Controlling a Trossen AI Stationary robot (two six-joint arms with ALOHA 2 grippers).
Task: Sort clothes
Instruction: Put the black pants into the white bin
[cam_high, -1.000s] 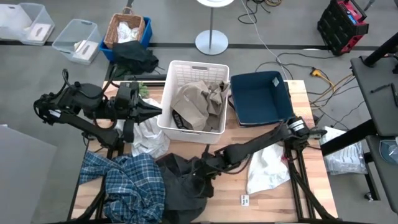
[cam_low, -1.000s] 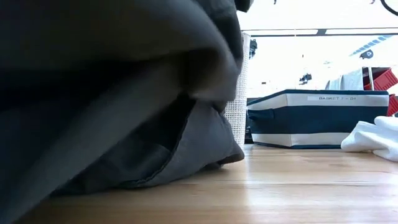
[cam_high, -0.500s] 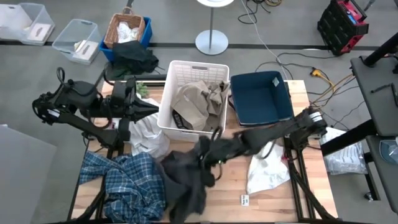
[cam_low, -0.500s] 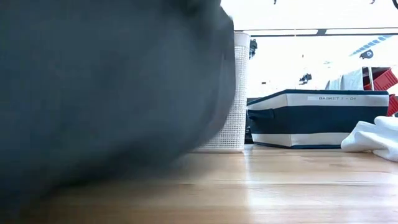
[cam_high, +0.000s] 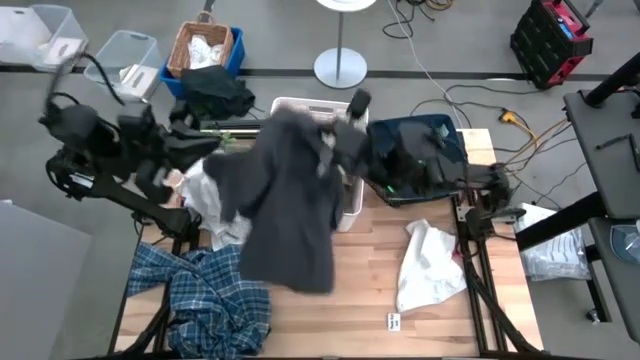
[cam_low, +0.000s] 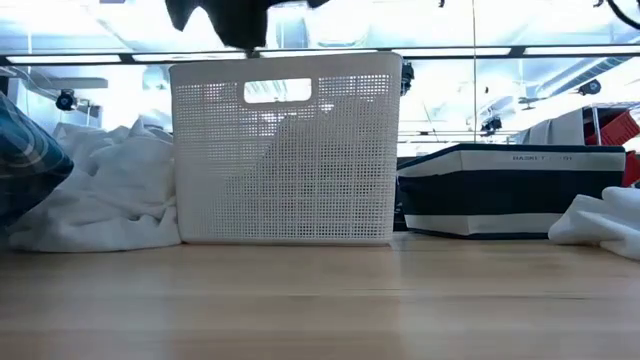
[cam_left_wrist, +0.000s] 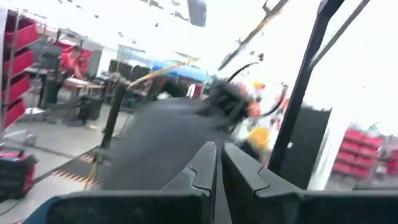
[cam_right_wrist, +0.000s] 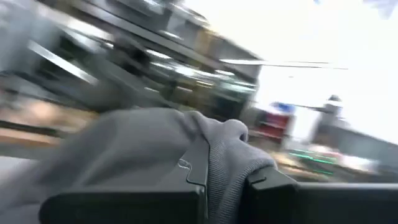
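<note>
A dark grey garment (cam_high: 290, 205) hangs in the air over the white basket (cam_low: 285, 150), with my right gripper (cam_high: 332, 140) shut on it near its top. Its lower edge (cam_low: 220, 20) shows above the basket's rim in the low view. The garment hides what lies in the basket. My left gripper (cam_high: 203, 150) is shut on nothing and raised beyond the table's far left corner. A blue-and-white plaid shirt (cam_high: 200, 295) lies at the near left. White garments lie left of the basket (cam_high: 212, 200) and at the right (cam_high: 425, 265). My right gripper pinches a bunched fold of the dark grey garment (cam_right_wrist: 219, 140) between its two fingers; the cloth is gathered in several layers there. The garment hangs slack below the gripper, lifted clear of the table, in front of and over the white basket.
A navy bin (cam_high: 420, 150) stands right of the basket at the far right. A green plant (cam_high: 228, 140) sits by the far left corner. Bare wood (cam_high: 365, 290) shows at the near middle. Clear boxes and a wicker basket (cam_high: 200, 45) stand on the floor beyond.
My right gripper has shut on the dark grey garment at the near middle of the table, then gone up and toward the far edge. The garment has left the table and now hangs over the white basket. My left arm has risen and drawn back toward the left.
</note>
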